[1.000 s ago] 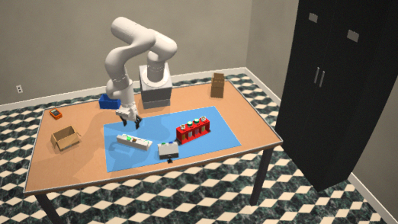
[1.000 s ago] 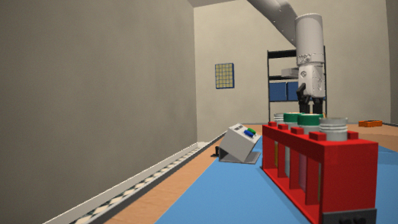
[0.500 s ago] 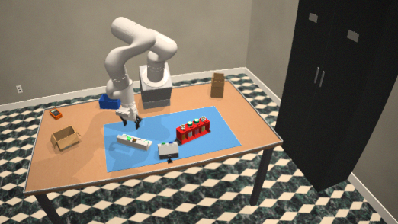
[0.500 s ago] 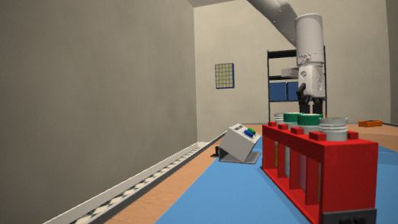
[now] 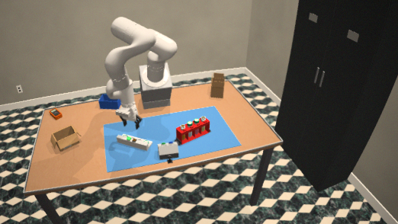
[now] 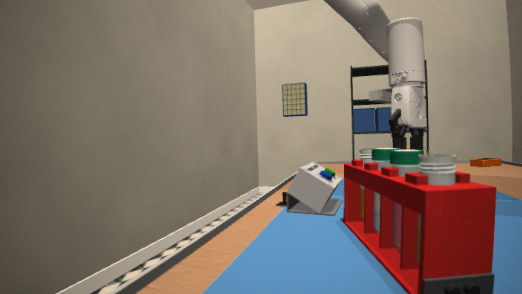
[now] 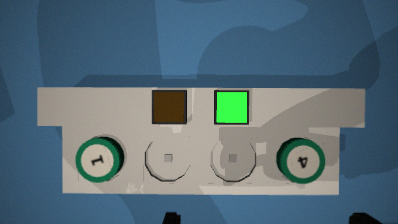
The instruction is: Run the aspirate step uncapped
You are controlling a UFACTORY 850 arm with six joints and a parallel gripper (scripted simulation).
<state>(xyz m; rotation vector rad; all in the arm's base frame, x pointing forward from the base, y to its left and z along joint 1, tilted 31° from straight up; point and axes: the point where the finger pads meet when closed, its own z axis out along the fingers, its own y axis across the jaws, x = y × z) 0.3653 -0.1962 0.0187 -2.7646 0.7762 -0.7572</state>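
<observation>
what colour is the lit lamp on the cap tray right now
Bright green: the right-hand lamp glows, clearest in the wrist view.

I work in a lab room: my bench carries a red tube rack, and a black cabinet stands on checkered floor.
</observation>
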